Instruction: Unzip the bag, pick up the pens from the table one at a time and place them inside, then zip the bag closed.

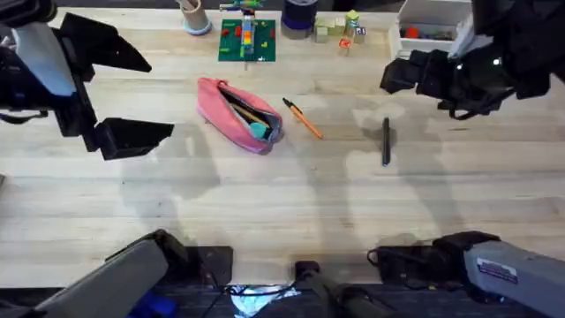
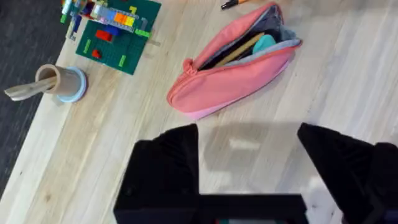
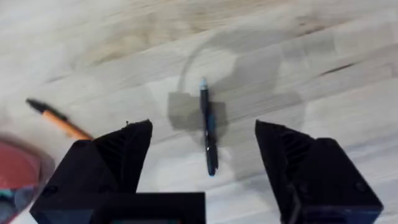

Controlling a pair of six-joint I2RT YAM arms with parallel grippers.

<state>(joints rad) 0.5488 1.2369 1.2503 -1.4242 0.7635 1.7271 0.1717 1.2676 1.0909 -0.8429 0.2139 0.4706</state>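
Observation:
The pink bag (image 1: pixel 237 113) lies on the table (image 1: pixel 291 194) left of centre. Its zipper is open, and a tan stick and a teal piece show inside (image 2: pixel 252 46). An orange pen (image 1: pixel 303 118) rests just right of the bag. A dark pen (image 1: pixel 386 141) lies farther right. My left gripper (image 1: pixel 141 91) hovers open to the left of the bag (image 2: pixel 236 62), holding nothing. My right gripper (image 3: pixel 205 165) is open above the dark pen (image 3: pixel 208 130), which shows between its fingers (image 3: pixel 118 155). The orange pen (image 3: pixel 57 120) and the bag's edge (image 3: pixel 15 171) lie off to one side.
At the table's back edge stand a green brick baseplate (image 1: pixel 247 40), a small cup with a wooden utensil (image 1: pixel 195 18), a dark cup (image 1: pixel 300 16), small blocks (image 1: pixel 342 31) and a white tray (image 1: pixel 430 25). The arms' bases sit at the front edge.

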